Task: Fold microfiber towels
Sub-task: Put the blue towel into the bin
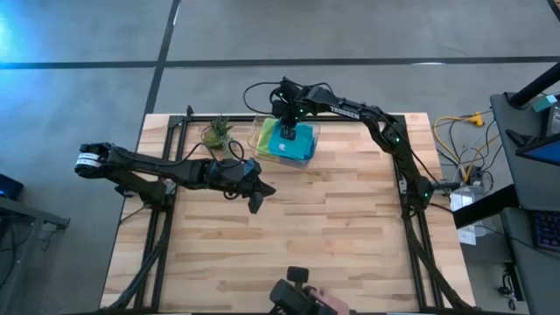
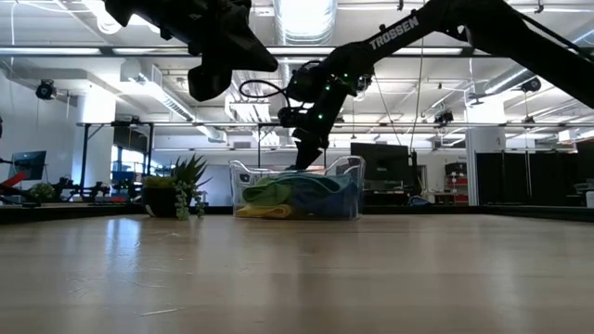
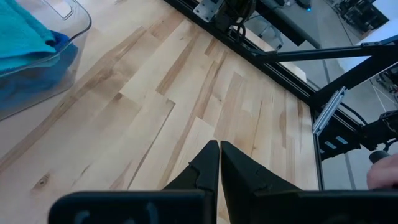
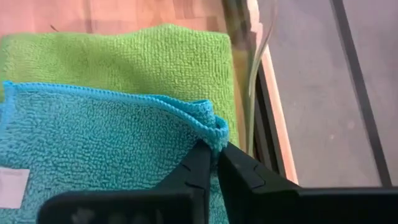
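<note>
1. Left gripper [image 1: 255, 199]: positioned above the bare wooden table [image 1: 332, 245], near table centre, at roughly 7 o'clock from the clear plastic bin [image 1: 308, 144]. In the left wrist view the 2 fingers [image 3: 205, 165] meet tip to tip, fully closed, with nothing between them. The gripper hangs clear of the tabletop.

2. Small potted plant [image 1: 218, 133]: stands on the table at the 9 o'clock side of the bin, just beside it.

3. Clear plastic bin: sits near the far table edge, at 12 o'clock from table centre. It holds the stacked microfiber towels. The teal towel [image 1: 289, 140] lies on top. The lime green towel [image 4: 124, 59] lies beneath it and shows past the teal towel's edge. A yellow towel [image 2: 264, 211] and a dark blue towel [image 2: 339, 199] show through the bin wall in the low view, lower in the stack.

4. Right gripper [image 1: 287, 131]: reaches down into the bin from above. In the right wrist view its jaws are pinched narrow on a raised fold at the hemmed corner of the teal towel, close to the bin wall.
</note>
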{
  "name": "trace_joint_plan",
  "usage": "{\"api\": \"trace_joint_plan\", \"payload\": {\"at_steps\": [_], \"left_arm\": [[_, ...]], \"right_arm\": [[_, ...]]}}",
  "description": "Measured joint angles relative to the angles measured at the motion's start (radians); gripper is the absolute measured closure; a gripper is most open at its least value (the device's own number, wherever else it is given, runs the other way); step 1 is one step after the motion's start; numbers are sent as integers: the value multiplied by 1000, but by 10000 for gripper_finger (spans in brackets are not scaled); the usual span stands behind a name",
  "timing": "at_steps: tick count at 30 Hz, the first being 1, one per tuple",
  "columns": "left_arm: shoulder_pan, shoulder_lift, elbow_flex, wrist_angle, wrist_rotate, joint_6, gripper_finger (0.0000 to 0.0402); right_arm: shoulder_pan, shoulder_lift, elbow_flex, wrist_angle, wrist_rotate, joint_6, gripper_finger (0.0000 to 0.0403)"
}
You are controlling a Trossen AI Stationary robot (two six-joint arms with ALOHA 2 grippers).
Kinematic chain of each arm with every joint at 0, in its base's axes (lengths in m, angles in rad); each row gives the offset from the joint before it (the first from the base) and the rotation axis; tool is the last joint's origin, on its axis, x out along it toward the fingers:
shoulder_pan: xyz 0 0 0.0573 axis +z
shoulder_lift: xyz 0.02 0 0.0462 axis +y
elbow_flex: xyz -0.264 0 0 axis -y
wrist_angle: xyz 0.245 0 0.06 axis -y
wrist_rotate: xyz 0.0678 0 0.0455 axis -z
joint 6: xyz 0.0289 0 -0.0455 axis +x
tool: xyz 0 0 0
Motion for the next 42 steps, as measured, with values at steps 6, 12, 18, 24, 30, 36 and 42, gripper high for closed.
{"api": "trace_joint_plan", "payload": {"at_steps": [6, 12, 18, 24, 30, 36, 42], "left_arm": [[0, 0, 0, 0, 0, 1, 402], [1, 0, -4, 0, 0, 7, 402], [1, 0, -4, 0, -1, 28, 402], [1, 0, -4, -9, -1, 29, 402], [1, 0, -4, -32, 1, 34, 402], [13, -13, -4, -96, -35, 59, 402], [36, -43, -4, -158, -38, 81, 402]], "right_arm": [[-23, -34, 18, -86, -52, 48, 329], [-21, -61, 2, -230, -273, 107, 291], [37, -59, -104, -135, -251, 95, 337], [55, -66, -162, -130, -182, 128, 369], [30, -162, -178, -216, -176, 150, 370], [30, -256, -311, -219, -177, 144, 370], [25, -275, -443, -235, -139, 104, 370]]}}
